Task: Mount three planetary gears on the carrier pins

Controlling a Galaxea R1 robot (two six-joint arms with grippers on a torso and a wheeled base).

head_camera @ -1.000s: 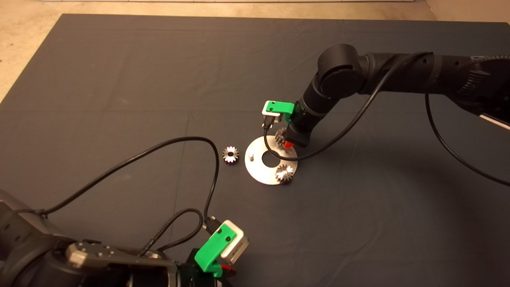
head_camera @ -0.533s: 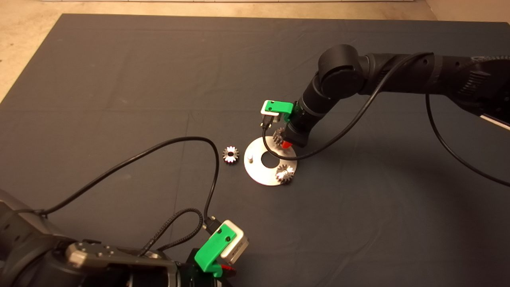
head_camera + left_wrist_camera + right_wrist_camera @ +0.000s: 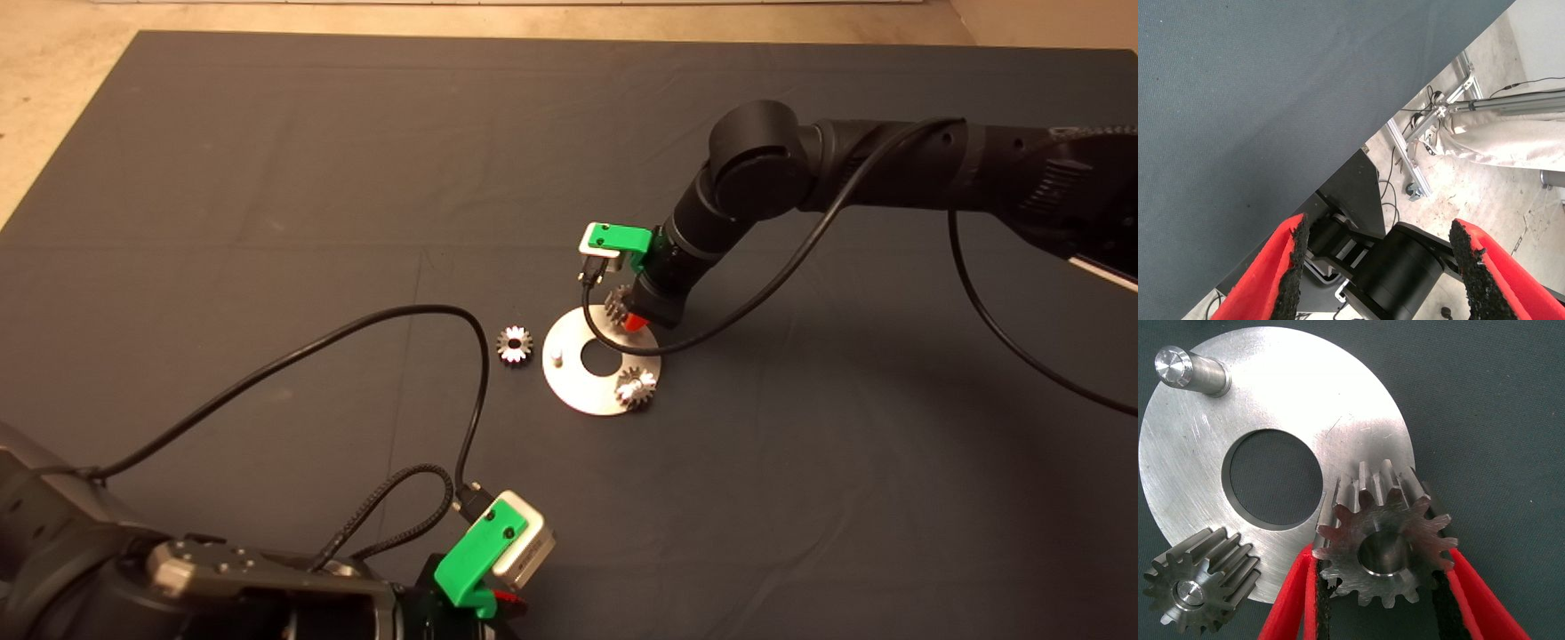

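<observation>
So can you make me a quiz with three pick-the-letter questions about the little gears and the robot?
1. Where is the loose gear?
A. on the mat beside the silver disc
B. on the disc's hole
C. in the left end effector

2. How many pins are bare?
A. three
B. none
C. one

3. What is the right end effector doing?
A. hanging open
B. gripping a gear
C. resting on the floor

Answers: 1 A, it lies on the mat, apart from the silver disc. 2 C, only one bare pin stands free; a seated gear covers another. 3 B, the right end effector is closed on a held gear over the disc; the left end effector waits open at the lower left.
</observation>
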